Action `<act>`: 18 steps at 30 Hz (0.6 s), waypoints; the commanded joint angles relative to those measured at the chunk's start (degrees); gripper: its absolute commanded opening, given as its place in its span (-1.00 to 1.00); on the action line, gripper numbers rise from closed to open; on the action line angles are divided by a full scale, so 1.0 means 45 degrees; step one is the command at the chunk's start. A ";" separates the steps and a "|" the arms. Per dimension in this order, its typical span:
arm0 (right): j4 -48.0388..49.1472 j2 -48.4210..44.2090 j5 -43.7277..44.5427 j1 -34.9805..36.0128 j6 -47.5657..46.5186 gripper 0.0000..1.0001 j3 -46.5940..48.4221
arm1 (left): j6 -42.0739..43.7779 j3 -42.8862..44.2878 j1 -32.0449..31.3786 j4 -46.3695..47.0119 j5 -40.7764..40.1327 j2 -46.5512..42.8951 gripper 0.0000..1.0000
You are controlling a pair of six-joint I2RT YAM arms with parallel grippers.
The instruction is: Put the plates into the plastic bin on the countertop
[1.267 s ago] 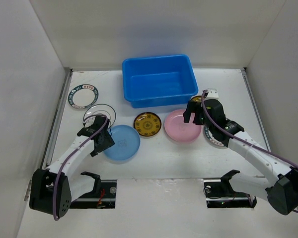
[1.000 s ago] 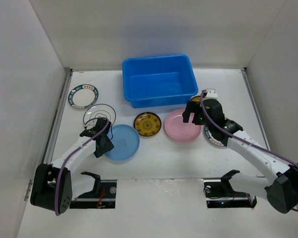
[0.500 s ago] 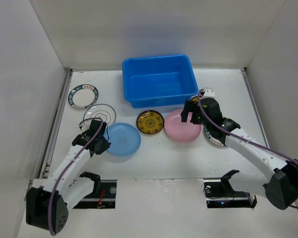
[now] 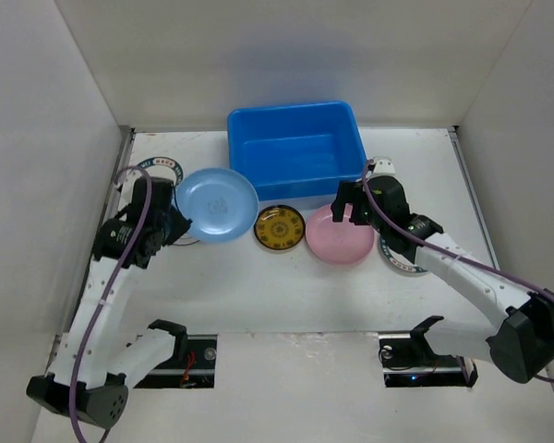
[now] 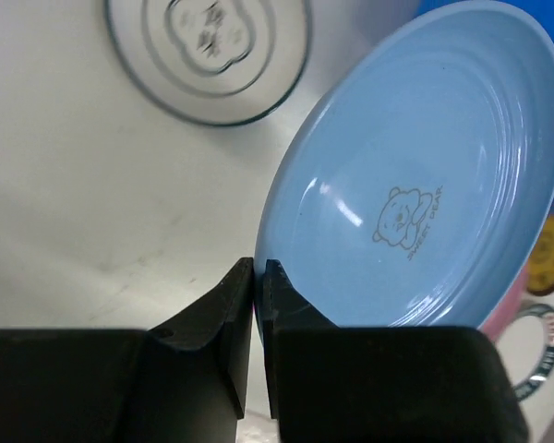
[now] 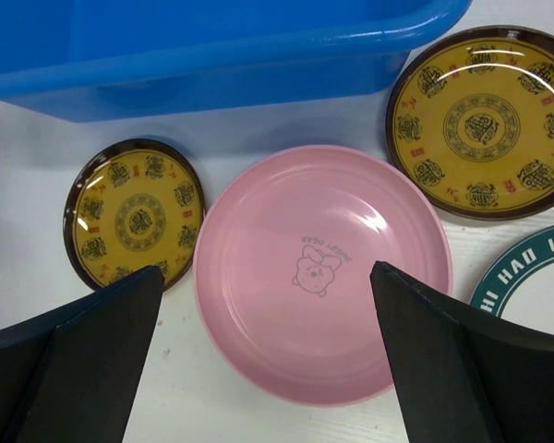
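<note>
Right now the left hand (image 5: 258,275) is clamped on the near rim of the light blue plate (image 5: 415,185), with only that thin edge between its fingers. From above, the plate appears raised off the surface (image 4: 305,286) and tilted. It sits just beside the left wall of the blue bin (image 4: 295,113), not over it. No plate shows inside the bin, so the task looks barely begun. The step in hand seems to be the carry. The next move likely calls for bringing the plate rightward over the flared rim, then parting the fingers so it drops inside. A pinch at one edge may let the plate swing or slip.

The right hand (image 6: 266,269) hovers over the pink plate (image 6: 323,323), its fingers wide apart and holding nothing. That plate lies on the surface in front of the bin, between two yellow plates (image 6: 134,217).

The left arm (image 4: 102,277) covers much of the white plates (image 4: 157,168) at the left. Another white plate at the right is cut off by the wrist view's edge, and its rim lettering is partly readable.
</note>
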 commanded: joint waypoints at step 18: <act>-0.1351 -0.1893 0.0082 -0.0322 0.0410 1.00 -0.0230 | 0.2993 1.4327 -0.0172 0.6789 0.2871 1.5978 -1.00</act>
